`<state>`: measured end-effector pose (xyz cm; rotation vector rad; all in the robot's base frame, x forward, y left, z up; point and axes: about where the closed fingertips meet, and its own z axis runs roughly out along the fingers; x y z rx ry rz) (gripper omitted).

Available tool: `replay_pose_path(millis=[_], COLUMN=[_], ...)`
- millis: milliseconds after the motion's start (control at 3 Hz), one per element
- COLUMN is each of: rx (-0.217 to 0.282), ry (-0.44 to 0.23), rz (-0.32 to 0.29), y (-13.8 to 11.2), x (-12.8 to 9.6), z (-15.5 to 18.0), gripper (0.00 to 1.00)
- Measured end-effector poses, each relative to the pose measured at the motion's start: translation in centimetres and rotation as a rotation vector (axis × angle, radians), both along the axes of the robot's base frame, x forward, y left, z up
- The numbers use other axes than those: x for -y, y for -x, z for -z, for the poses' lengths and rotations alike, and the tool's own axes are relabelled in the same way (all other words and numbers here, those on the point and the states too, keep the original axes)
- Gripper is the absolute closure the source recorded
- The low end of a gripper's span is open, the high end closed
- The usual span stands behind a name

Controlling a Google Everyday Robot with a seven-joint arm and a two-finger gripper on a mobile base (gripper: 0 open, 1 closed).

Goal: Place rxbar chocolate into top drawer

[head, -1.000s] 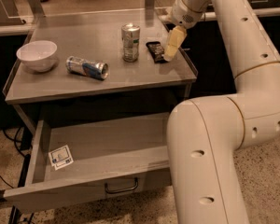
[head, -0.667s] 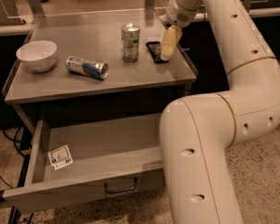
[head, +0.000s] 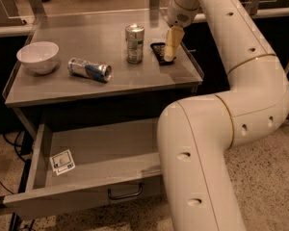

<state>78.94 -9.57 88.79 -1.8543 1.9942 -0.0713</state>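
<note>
The rxbar chocolate (head: 159, 51) is a small dark flat bar lying near the right edge of the grey table top (head: 86, 88). My gripper (head: 170, 57) reaches down from above directly over the bar, its pale fingers (head: 172, 41) covering part of it. The top drawer (head: 94, 150) stands pulled out below the table, with a small white sticker (head: 62, 161) at its left and a dark handle (head: 124, 194) on its front.
An upright silver can (head: 134, 44) stands just left of the bar. Another can (head: 89, 70) lies on its side further left. A white bowl (head: 37, 57) sits at the table's left. My large white arm (head: 216, 129) fills the right foreground, overlapping the drawer's right end.
The arm has swung leftward and the gripper has stayed at the same height above the bar. Cans, bowl and drawer have not moved.
</note>
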Motion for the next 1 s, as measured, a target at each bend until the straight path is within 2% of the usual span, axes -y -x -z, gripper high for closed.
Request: replay_pose_path(millis=[1000], rx=[-0.019], ry=[-0.023], rz=[-0.036], y=[-0.9], x=[-0.9], z=[2.8], gripper=[0.00])
